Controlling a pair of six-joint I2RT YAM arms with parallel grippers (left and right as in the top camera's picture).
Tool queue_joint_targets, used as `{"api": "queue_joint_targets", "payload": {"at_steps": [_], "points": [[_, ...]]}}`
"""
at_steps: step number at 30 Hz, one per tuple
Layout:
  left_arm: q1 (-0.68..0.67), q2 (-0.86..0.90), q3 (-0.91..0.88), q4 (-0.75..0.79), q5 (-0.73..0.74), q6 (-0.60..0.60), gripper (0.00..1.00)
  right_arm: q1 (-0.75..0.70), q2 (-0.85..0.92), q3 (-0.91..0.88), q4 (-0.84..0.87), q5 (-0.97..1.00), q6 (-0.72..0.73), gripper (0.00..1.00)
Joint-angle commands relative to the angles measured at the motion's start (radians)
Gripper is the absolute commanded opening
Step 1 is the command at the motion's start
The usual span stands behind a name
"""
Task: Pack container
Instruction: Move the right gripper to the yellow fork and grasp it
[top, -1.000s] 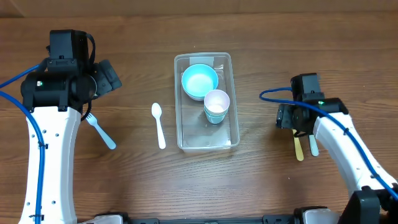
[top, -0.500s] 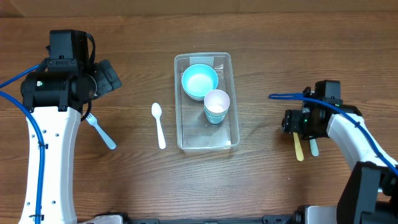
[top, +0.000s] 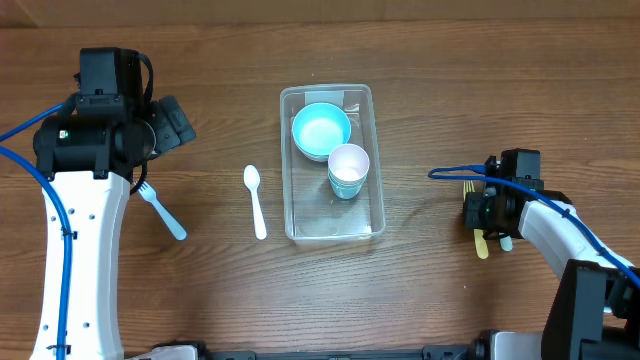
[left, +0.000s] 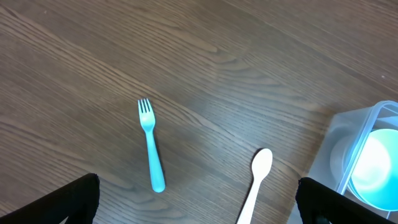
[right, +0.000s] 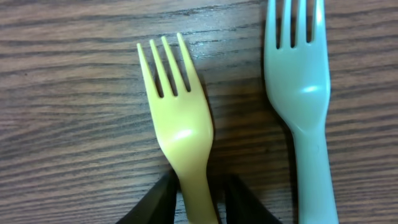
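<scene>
The container (top: 335, 222) sits mid-desk (top: 450, 80). In it, a bowl (top: 321, 130) lies at the far end, with a cup (top: 348, 168) just before it. Left of the container lies a spoon (top: 255, 200), and a fork (top: 160, 208) further left. Far right, a second fork (right: 180, 137) lies beside a third fork (right: 305, 93).

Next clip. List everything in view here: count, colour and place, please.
container: 1, clear, table centre
bowl: 1, light blue, in the container
cup: 1, white, in the container beside the bowl
spoon: 1, white, left of the container
blue fork: 1, light blue, near the left arm
yellow fork: 1, yellow, right of the container
pale green fork: 1, pale green, beside the yellow fork
table: 1, brown wood
left gripper: 1, black, open above the table
right gripper: 1, black, straddling the yellow fork's handle
</scene>
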Motion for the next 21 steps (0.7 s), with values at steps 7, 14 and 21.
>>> {"api": "queue_joint_targets", "payload": {"at_steps": [7,14,21], "points": [[0.005,-0.01,0.01,0.001,0.008,-0.018,1.0,-0.002,0.027,0.018,-0.051,-0.062,0.058,0.11],[0.005,-0.01,0.01,0.001,0.008,-0.018,1.0,-0.002,0.027,0.114,-0.147,-0.064,0.136,0.04],[0.005,-0.01,0.01,0.001,0.008,-0.018,1.0,0.002,0.026,0.294,-0.293,-0.172,0.178,0.04]]}}
